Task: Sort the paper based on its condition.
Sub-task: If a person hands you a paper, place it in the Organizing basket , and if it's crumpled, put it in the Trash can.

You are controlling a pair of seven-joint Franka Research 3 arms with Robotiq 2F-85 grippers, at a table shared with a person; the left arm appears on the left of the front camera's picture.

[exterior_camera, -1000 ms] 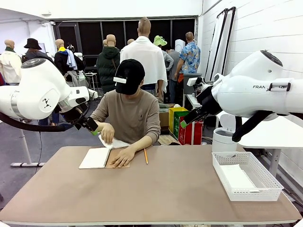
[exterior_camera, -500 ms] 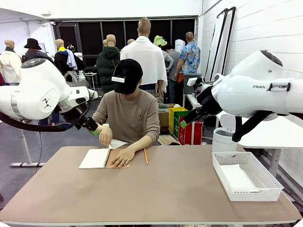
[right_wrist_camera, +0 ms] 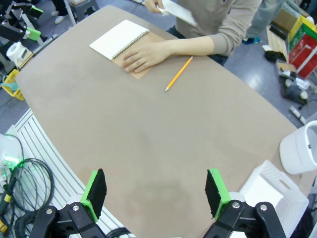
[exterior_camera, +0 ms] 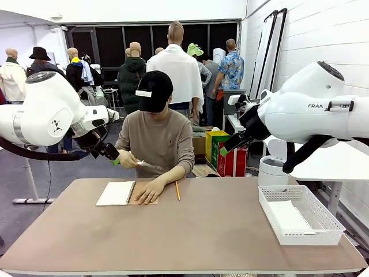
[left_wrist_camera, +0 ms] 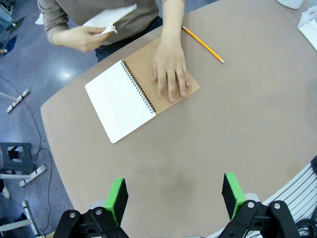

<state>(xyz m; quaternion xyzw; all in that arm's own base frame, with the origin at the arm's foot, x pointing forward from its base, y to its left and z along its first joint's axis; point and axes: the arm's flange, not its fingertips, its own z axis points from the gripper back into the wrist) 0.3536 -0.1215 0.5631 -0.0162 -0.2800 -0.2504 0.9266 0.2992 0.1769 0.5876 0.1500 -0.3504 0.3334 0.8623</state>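
Overhead, paper (left_wrist_camera: 110, 19) in person's hand (left_wrist_camera: 81, 38), broad from left wrist, edge-on from front, left claw (left_wrist_camera: 174, 181) and right claw (right_wrist_camera: 155, 176) apart

I see spiral notebook (exterior_camera: 117, 193) open flat on table (exterior_camera: 202, 231), far left part, blank white page up, brown cover to its right. Yellow pencil (exterior_camera: 177, 190) just right of notebook, not touching. White mesh basket (exterior_camera: 268, 213) at table's right end. Behind basket on table: white bin (exterior_camera: 271, 170). Behind table: yellow crate (exterior_camera: 214, 141), red crate (exterior_camera: 233, 163).
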